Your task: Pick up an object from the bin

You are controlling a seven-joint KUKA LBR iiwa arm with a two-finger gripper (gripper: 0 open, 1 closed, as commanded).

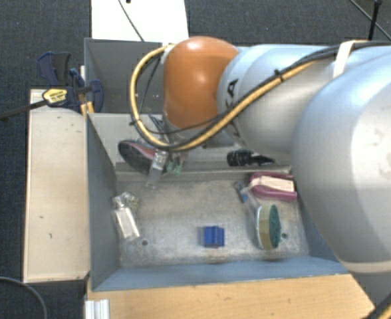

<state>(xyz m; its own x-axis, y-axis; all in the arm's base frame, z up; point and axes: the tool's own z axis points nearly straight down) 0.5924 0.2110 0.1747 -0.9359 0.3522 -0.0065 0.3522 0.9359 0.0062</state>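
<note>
**Claw at the far left, beside the dark thing**

My claw (160,163) hangs low at the far-left end of the bin (104,198), under my orange cover (195,78); whether it is open or closed I cannot tell, and I see nothing in its hold. Just to its left, against the far wall, lies a dark thing with a pink edge (134,153); I judge this the nearest candidate, though I am beside it, not round it.

To do this well, I think I should centre over its dark body before going down; it lies hard by the wall, so one side of the claw has little room, and coming in along the wall looks safer than across it; my looping cable (135,88) should stay off the rim.

Elsewhere: a clear little bottle (124,218) lies near-left; a blue block (212,236) sits alone mid-floor near the front; to the right are a round green-faced pad (269,226) and a pink and white packet (274,187), close together; a black thing (249,158) rests at the far wall. None of these is in my way.
</note>
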